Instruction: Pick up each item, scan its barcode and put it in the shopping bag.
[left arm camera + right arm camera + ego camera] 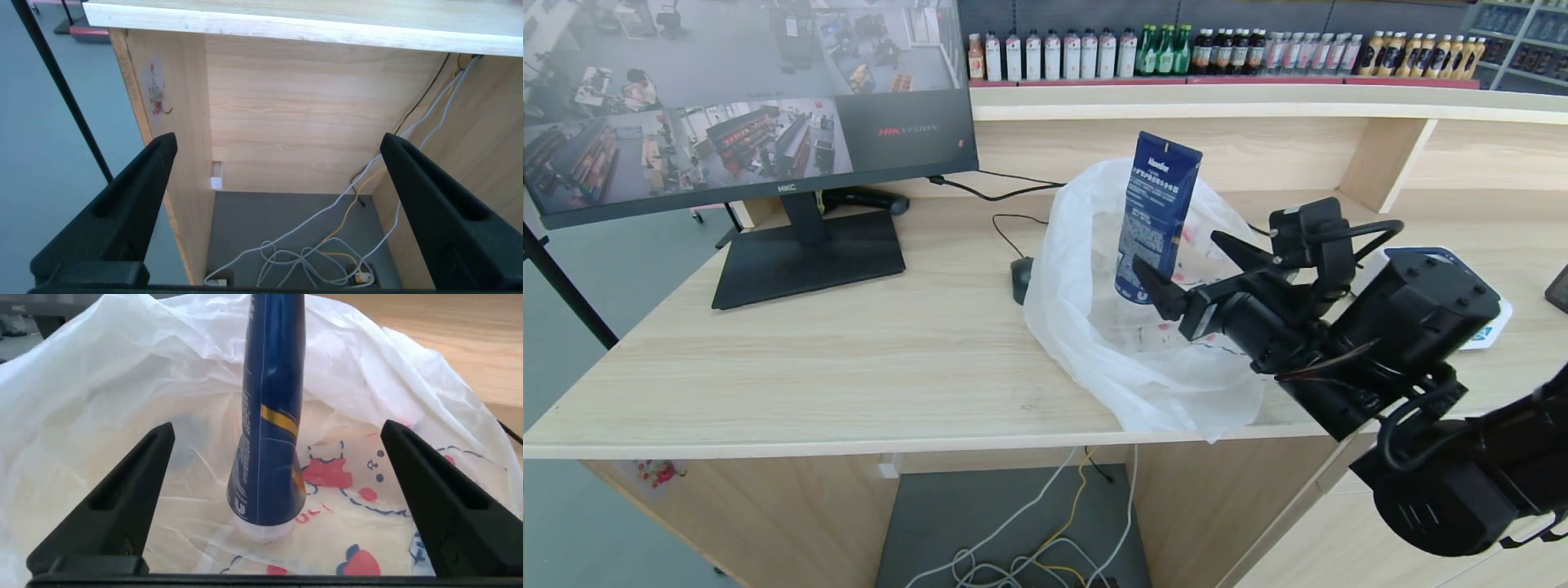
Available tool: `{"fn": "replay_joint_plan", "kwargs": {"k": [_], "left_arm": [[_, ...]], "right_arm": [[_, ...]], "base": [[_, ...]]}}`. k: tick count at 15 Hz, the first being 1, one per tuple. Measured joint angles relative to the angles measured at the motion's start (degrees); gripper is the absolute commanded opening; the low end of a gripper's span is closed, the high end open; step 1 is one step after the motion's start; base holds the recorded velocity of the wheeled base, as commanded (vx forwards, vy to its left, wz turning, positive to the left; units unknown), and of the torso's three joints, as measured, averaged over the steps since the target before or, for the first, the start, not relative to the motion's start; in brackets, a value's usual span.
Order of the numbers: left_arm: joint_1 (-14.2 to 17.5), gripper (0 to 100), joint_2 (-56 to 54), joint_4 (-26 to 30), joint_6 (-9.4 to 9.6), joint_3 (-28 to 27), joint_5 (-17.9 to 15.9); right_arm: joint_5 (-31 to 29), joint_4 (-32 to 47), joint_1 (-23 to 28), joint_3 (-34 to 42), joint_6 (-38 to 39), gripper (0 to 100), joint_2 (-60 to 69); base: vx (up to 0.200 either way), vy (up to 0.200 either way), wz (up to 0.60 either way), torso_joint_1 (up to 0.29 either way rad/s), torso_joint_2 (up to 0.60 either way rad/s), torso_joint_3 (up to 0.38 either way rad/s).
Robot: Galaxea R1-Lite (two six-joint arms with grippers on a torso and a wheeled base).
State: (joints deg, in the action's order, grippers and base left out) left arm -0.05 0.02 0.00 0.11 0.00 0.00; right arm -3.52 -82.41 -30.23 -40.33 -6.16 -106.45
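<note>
A blue tube [1156, 216] stands upright on its cap inside the white plastic shopping bag [1094, 327] on the wooden counter. In the right wrist view the blue tube [270, 416] rises from the bottom of the bag [114, 433], leaning slightly. My right gripper [1191, 265] is open just in front of the tube, its fingers spread to either side without touching it. The right gripper [278, 498] holds nothing. My left gripper [274, 212] is open below the counter, facing the wooden panel and cables.
A monitor [735, 98] on a black stand sits at the counter's left. A black mouse [1019, 278] lies just left of the bag. A white and blue device [1490, 322] lies at the right. Cables [1045, 539] hang under the counter. Bottles [1217, 53] line the back shelf.
</note>
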Motion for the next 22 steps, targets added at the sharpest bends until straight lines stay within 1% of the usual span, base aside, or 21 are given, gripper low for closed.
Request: {"fn": "replay_joint_plan", "kwargs": {"k": [5, 8, 9, 14, 19, 22], "left_arm": [[0.02, 100, 0.0, 0.0, 0.0, 0.0, 0.0], [-0.02, 100, 0.0, 0.0, 0.0, 0.0, 0.0], [-0.02, 100, 0.0, 0.0, -0.01, 0.0, 0.0], [0.0, 100, 0.0, 0.0, 0.1, 0.0, 0.0], [0.0, 100, 0.0, 0.0, 0.13, 0.0, 0.0], [-0.02, 100, 0.0, 0.0, 0.55, 0.0, 0.0]], "right_arm": [[0.02, -2.44, -0.22, 9.0, -0.27, 100, 8.08], [-0.02, -6.96, -0.24, 12.69, 0.41, 100, 10.39], [-0.02, -7.28, -0.48, 14.07, 1.23, 100, 10.83], [-0.06, -7.56, -1.74, 14.92, 1.48, 100, 12.13], [0.0, -7.51, -1.88, 15.3, 2.36, 100, 12.35], [0.0, -7.51, -1.79, 14.67, 2.9, 100, 12.07]], "base": [[0.0, 0.0, 0.0, 0.0, 0.0, 0.0], [0.0, 0.0, 0.0, 0.0, 0.0, 0.0], [0.0, 0.0, 0.0, 0.0, 0.0, 0.0], [0.0, 0.0, 0.0, 0.0, 0.0, 0.0], [0.0, 0.0, 0.0, 0.0, 0.0, 0.0], [0.0, 0.0, 0.0, 0.0, 0.0, 0.0]]}}
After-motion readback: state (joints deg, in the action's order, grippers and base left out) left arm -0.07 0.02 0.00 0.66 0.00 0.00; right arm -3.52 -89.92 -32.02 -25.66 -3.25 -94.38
